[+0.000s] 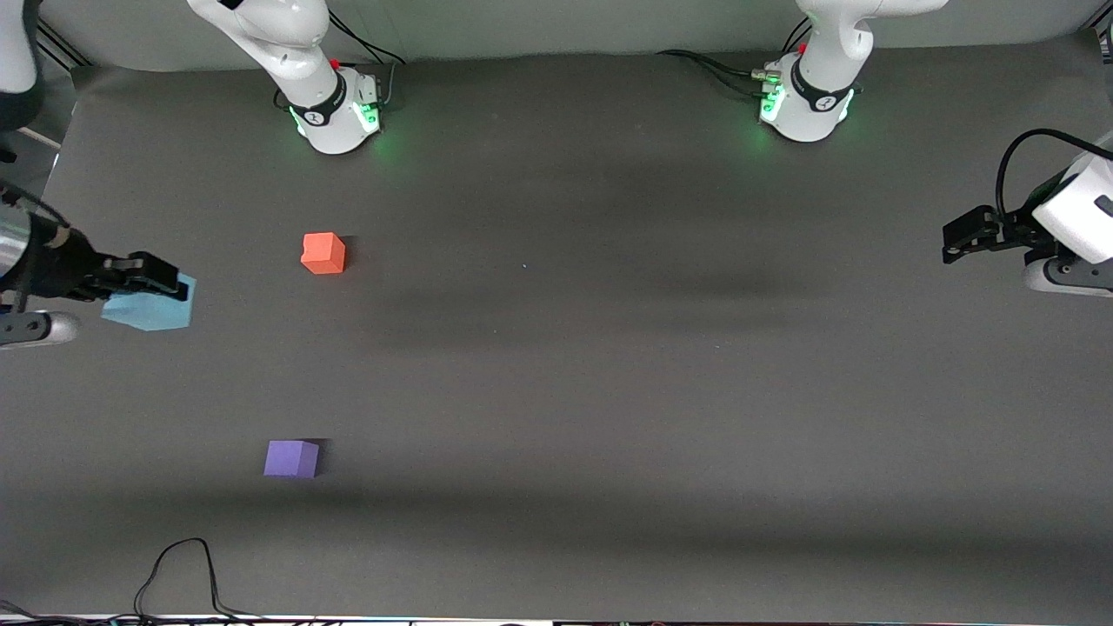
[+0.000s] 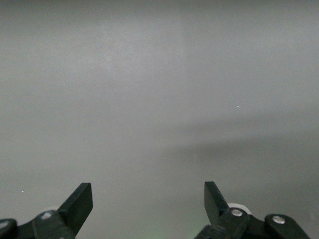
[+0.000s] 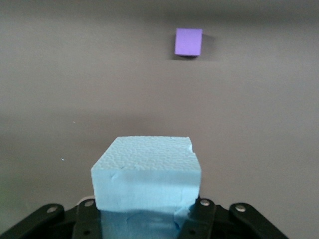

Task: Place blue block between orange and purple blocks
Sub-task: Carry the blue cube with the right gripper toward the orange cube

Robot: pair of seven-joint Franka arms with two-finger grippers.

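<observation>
My right gripper (image 1: 161, 283) is shut on the sky-blue block (image 1: 149, 309) and holds it up over the right arm's end of the table. In the right wrist view the blue block (image 3: 144, 174) fills the space between the jaws of the gripper (image 3: 144, 215), with the purple block (image 3: 189, 42) on the table ahead. The orange block (image 1: 323, 253) sits near the right arm's base. The purple block (image 1: 291, 458) sits nearer to the front camera, apart from the orange one. My left gripper (image 1: 952, 245) waits open and empty at the left arm's end; its wrist view shows the gripper (image 2: 148, 196) over bare table.
The two arm bases (image 1: 335, 117) (image 1: 804, 104) stand along the table's edge farthest from the front camera. A black cable (image 1: 178, 569) loops on the table near the edge closest to the front camera, below the purple block.
</observation>
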